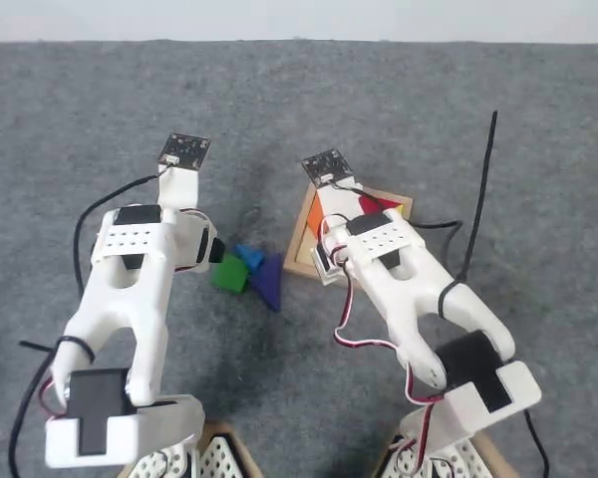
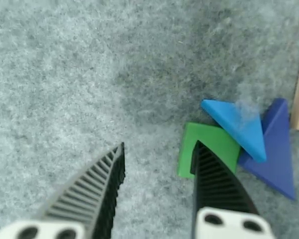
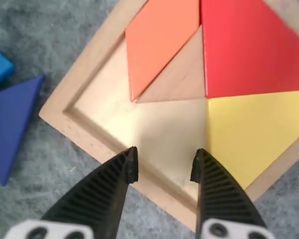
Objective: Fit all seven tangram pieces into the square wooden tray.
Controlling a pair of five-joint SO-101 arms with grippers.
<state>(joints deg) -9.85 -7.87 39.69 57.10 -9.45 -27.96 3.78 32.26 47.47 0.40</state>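
Observation:
The square wooden tray (image 3: 60,112) lies under my right gripper (image 3: 165,151), which hangs open above the tray's bare corner. In the tray are an orange parallelogram (image 3: 162,40), a red triangle (image 3: 249,45), a yellow triangle (image 3: 254,129) and a plain wood-coloured triangle (image 3: 182,79). Just outside the tray a green piece (image 2: 209,144), a light blue triangle (image 2: 236,127) and a dark blue triangle (image 2: 274,154) lie bunched together, the light blue one overlapping the other two. My left gripper (image 2: 159,145) is open just above the carpet, one finger (image 2: 214,179) over the green piece's edge.
Grey carpet covers the table (image 1: 279,100). A black cable (image 1: 483,189) runs past the tray's right side, and another cable (image 1: 105,199) loops by the left arm. The three loose pieces (image 1: 249,271) lie between the two arms.

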